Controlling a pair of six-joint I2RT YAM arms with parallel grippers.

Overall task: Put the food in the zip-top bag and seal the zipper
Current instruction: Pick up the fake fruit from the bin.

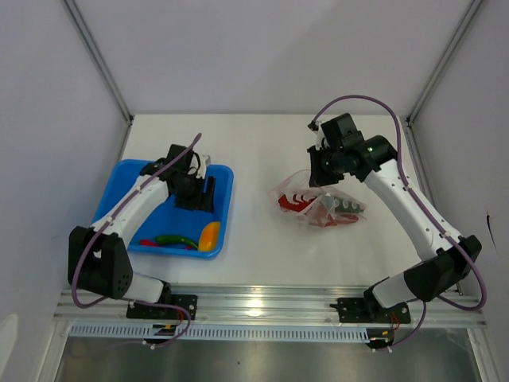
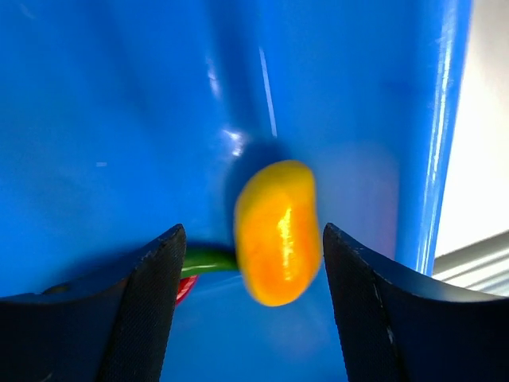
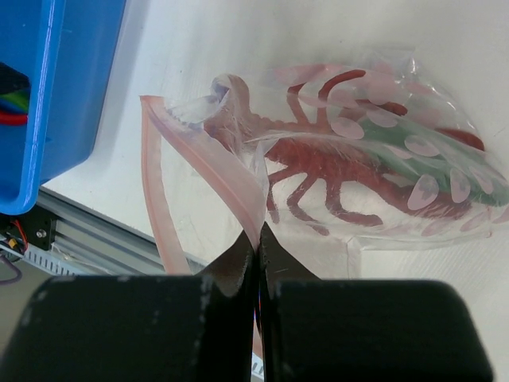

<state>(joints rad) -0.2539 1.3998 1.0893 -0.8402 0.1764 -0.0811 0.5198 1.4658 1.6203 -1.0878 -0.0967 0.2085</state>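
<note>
Loading step: over the tray (image 1: 119, 187) at the frame's left, the left gripper (image 2: 252, 232) stands open above and behind the yellow fruit (image 2: 277, 239), not touching it. The right gripper (image 3: 256, 239), pressed together, pinches the bag (image 3: 374, 159) by its zipper (image 3: 159, 199) edge at centre-right. Next, I judge, calls for closing squarely on the fruit.

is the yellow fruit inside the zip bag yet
No, the yellow-orange fruit lies on the blue tray, below and in front of the open fingers of the left gripper.

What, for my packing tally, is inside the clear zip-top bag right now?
Through the zip-top bag film, red pieces and a green one show. Crinkles, glare and overlap hide the exact count. The yellow-orange fruit is not inside; it lies in the blue tray.
</note>
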